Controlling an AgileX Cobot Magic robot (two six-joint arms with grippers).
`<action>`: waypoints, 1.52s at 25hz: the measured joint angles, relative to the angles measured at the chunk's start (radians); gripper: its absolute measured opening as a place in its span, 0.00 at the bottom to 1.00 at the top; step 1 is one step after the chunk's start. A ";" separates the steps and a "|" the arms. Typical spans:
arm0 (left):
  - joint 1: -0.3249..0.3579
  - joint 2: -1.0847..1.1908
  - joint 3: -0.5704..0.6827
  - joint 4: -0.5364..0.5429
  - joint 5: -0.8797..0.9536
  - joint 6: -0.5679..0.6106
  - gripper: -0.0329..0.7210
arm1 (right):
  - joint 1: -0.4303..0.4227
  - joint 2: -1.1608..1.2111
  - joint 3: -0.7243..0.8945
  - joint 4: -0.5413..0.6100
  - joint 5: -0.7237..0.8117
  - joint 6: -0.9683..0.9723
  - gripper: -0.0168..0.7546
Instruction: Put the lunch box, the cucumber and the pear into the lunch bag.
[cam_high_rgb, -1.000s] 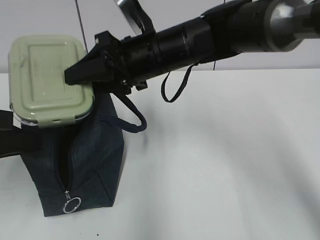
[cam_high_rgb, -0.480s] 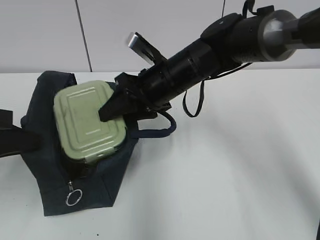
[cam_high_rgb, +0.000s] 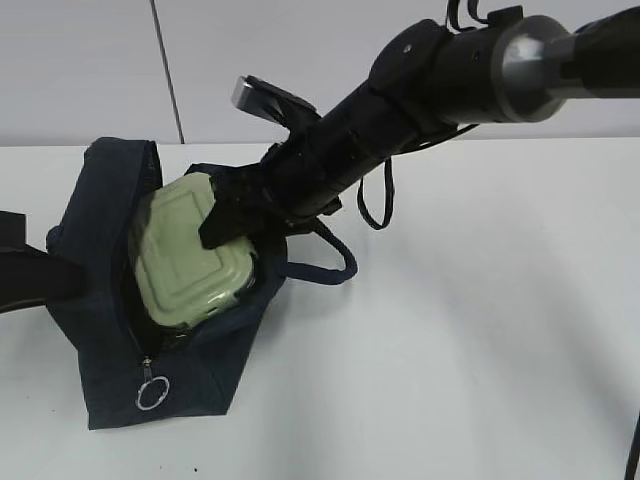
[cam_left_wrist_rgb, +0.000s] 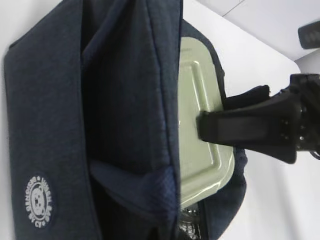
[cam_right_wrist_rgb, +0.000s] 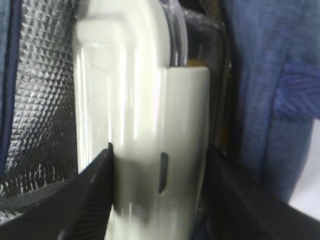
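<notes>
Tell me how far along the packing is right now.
The lunch bag is open. In hand: the right gripper has the lunch box between its fingers, partly inside the opening, lid showing. Left: seating and releasing it, then cucumber and pear, neither visible in any view.

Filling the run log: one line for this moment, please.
right end effector: around lunch box | lunch box: partly inside lunch bag | cucumber, pear: not visible

lunch bag (cam_high_rgb: 195, 360): dark navy fabric, left of frame | bag lining (cam_right_wrist_rgb: 42, 90): silver, quilted diamond pattern | round logo (cam_left_wrist_rgb: 40, 201): white on navy, lower left | lunch box (cam_high_rgb: 190, 255): pale sage-green lid | zipper ring (cam_high_rgb: 151, 394): silver metal | right gripper (cam_high_rgb: 225, 225): black | table (cam_high_rgb: 480, 330): white
</notes>
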 joint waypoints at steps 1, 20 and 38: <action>0.000 0.000 0.000 -0.006 0.000 0.000 0.02 | 0.002 0.002 -0.010 0.000 -0.002 0.000 0.57; 0.000 0.000 0.000 -0.012 -0.007 0.000 0.02 | -0.009 0.008 -0.271 -0.229 0.137 0.114 0.57; 0.000 0.000 0.000 -0.012 -0.007 0.000 0.02 | -0.008 0.023 -0.339 -0.359 0.322 0.248 0.57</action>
